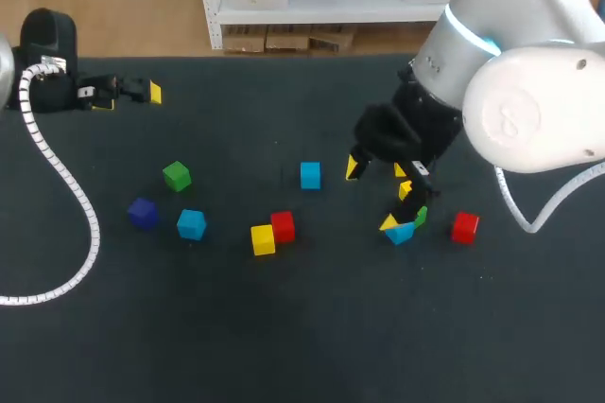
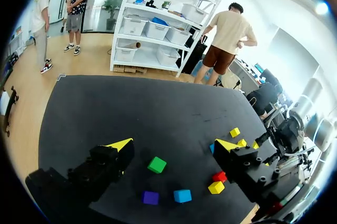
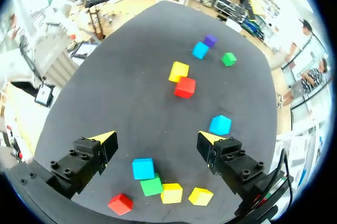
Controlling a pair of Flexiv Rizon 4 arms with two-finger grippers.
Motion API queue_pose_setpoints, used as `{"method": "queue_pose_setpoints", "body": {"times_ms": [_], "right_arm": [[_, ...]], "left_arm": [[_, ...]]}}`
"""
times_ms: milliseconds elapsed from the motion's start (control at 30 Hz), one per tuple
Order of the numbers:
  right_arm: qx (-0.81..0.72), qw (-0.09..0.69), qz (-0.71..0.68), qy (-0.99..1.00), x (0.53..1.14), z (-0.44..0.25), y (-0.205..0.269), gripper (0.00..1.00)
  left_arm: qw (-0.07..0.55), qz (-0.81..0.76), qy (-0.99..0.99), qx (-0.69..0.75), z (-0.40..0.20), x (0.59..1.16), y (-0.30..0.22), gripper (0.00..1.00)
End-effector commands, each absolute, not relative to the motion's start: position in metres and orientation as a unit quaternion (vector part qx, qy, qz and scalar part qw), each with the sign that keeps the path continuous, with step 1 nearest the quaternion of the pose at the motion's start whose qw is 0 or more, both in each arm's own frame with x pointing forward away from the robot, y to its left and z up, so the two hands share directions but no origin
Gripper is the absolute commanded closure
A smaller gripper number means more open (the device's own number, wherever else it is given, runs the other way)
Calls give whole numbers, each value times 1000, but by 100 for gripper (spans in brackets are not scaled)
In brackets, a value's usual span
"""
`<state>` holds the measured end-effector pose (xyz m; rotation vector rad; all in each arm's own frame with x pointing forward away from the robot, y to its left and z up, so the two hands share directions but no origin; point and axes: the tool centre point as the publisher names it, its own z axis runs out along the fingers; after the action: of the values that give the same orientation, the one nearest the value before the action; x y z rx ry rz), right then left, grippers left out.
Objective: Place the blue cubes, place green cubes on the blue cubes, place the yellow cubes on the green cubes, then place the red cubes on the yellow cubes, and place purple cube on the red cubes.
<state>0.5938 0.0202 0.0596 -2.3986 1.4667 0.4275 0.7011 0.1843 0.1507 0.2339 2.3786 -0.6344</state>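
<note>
On the dark table (image 1: 284, 327), my right gripper (image 3: 156, 137) hangs spread wide over a tight cluster: a blue cube (image 3: 142, 168) touching a green cube (image 3: 151, 185), with two yellow cubes (image 3: 171, 193) just beside. My left gripper (image 2: 172, 145), well apart, is released too. If I descend here, a finger could clip the green cube and scatter the cluster.

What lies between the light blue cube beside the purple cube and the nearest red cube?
A yellow cube, touching that red cube; bare dark tabletop separates it from the light blue cube. The head view shows it plainly.
</note>
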Motion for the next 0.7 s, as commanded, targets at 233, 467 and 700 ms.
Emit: {"method": "queue_pose_setpoints", "body": {"times_ms": [233, 467, 700], "right_arm": [[-857, 120, 128, 484, 591, 41, 2, 0], [-863, 106, 127, 477, 589, 21, -12, 0], [-862, 96, 140, 477, 592, 0, -24, 0]], "left_arm": [[329, -243, 908, 89, 150, 701, 185, 0], [329, -243, 908, 89, 150, 701, 185, 0], [329, -243, 908, 89, 150, 701, 185, 0]]}}
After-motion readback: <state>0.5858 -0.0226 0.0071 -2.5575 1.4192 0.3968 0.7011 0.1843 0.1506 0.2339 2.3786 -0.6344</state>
